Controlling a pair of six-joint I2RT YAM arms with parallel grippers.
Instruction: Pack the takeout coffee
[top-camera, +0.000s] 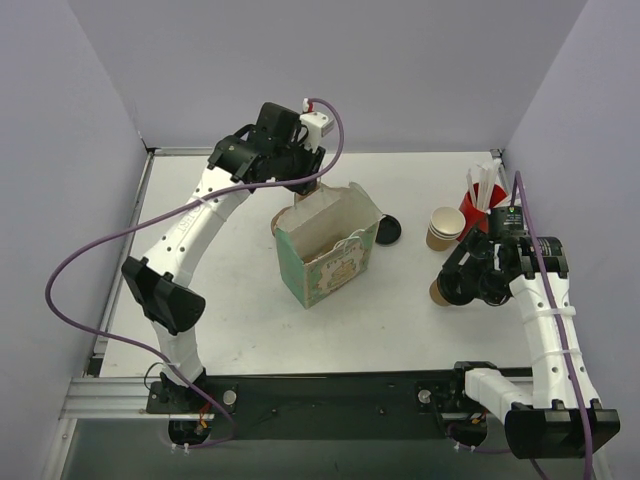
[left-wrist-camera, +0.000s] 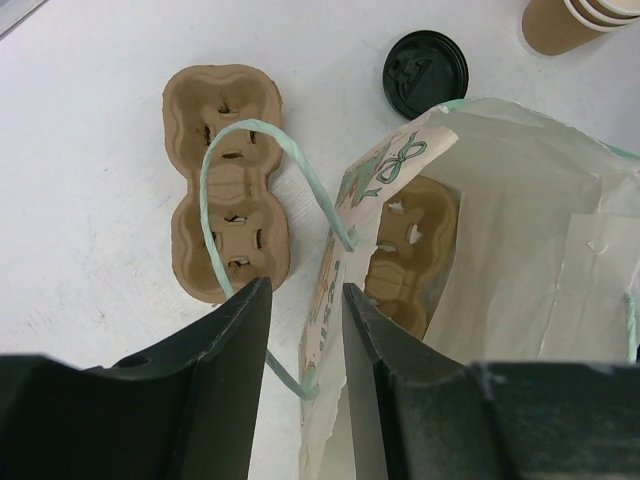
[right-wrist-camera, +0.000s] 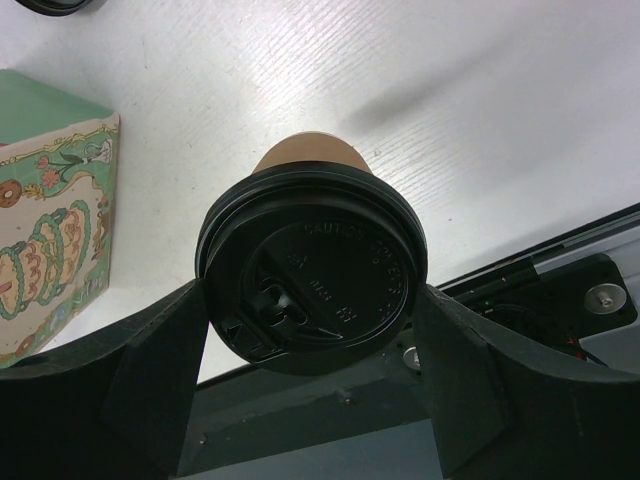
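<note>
The left arm reached far across the table (top-camera: 250, 320), its wrist bent down over the back rim of the paper bag (top-camera: 335, 262). The left gripper (left-wrist-camera: 307, 290) was released, its fingers apart, with the bag's thin green handle (left-wrist-camera: 250, 123) running loose through the gap. One cup carrier (left-wrist-camera: 225, 100) lay on the table beside the bag; another (left-wrist-camera: 415, 235) sat inside it. The right arm was folded low on the right side. The right gripper (right-wrist-camera: 312, 300) grasped the coffee cup (right-wrist-camera: 310, 160) from both sides at its black lid, tilted, well right of the bag. Whether the cup touched the table I could not tell.
</note>
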